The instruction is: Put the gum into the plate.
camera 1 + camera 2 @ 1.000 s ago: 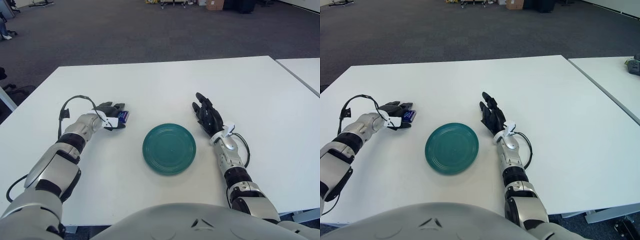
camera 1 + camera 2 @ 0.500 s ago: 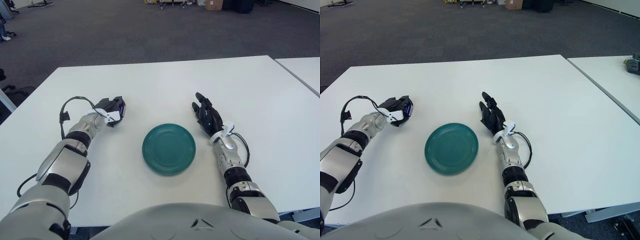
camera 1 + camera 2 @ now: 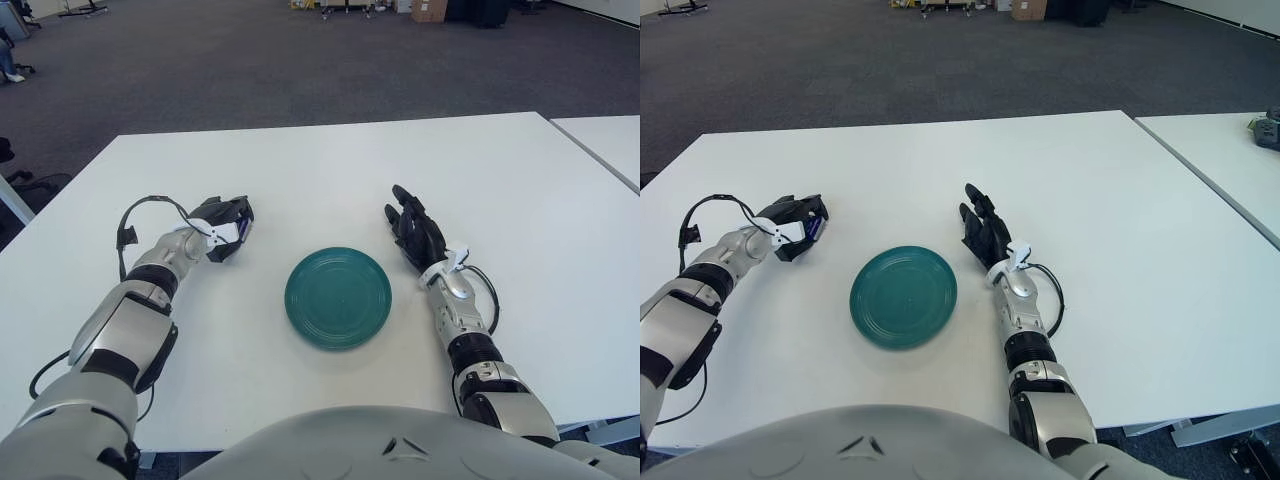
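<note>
A round teal plate (image 3: 338, 297) lies on the white table (image 3: 330, 160), in front of me at the middle. To its left, my left hand (image 3: 229, 221) has its black fingers curled around a small blue gum pack (image 3: 812, 229), held just above the table surface. Only a blue edge of the pack shows between the fingers. On the plate's right side is my right hand (image 3: 413, 232), fingers spread and holding nothing.
A second white table (image 3: 610, 145) stands off to the right, with a narrow gap between the two. Dark carpeted floor (image 3: 250, 60) stretches behind. A black cable (image 3: 140, 210) loops off my left wrist.
My left hand has closed tighter on the gum pack and rolled over, lifting a little and shifting slightly away from me. The right hand and the plate have stayed where they were.
</note>
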